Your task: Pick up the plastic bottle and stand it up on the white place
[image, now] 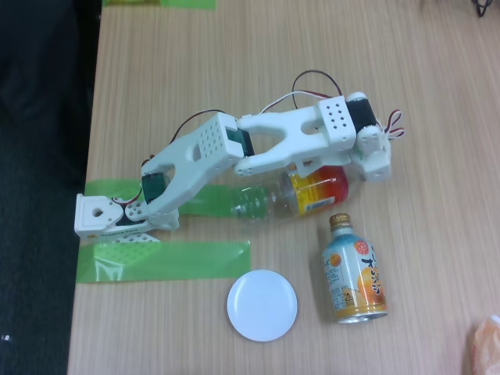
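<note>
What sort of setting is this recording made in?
Probably an office or lab desk rigged for robot tests: a light wood-grain table, green tape strips marking spots beside the arm's base, and dark floor past the table's edge.

This looks like an office or small lab corner rather than a home. The counter [437,70] is pale wood-grain laminate, the sort used for office desks, with dark carpet-like flooring off its edge, far from the hand [373,160]. Green tape strips [164,260] mark positions on the surface near a white 3D-printed robot arm [234,152] with exposed wiring, suggesting a hobby or research test setup.
</note>
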Motion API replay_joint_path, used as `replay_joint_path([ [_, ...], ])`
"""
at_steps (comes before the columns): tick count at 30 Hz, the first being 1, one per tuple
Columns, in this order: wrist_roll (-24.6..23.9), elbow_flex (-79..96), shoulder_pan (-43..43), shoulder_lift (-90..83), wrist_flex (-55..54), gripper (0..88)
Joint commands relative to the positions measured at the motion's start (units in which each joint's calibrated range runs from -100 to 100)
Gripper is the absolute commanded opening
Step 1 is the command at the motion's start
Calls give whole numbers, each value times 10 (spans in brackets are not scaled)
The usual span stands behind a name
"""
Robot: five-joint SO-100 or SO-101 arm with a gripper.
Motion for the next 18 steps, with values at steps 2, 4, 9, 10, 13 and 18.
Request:
replay_joint_path([
  [2,-1,-61,-4,-42,2,151],
  [4,-1,-63,-3,-42,2,151],
  [9,-1,-27,-1,-104,-3,151],
  [10,-1,-10,-1,-124,-4,151],
  [13,-1,44,-1,-186,-5,151],
  [18,-2,112,7,-268,-5,151],
])
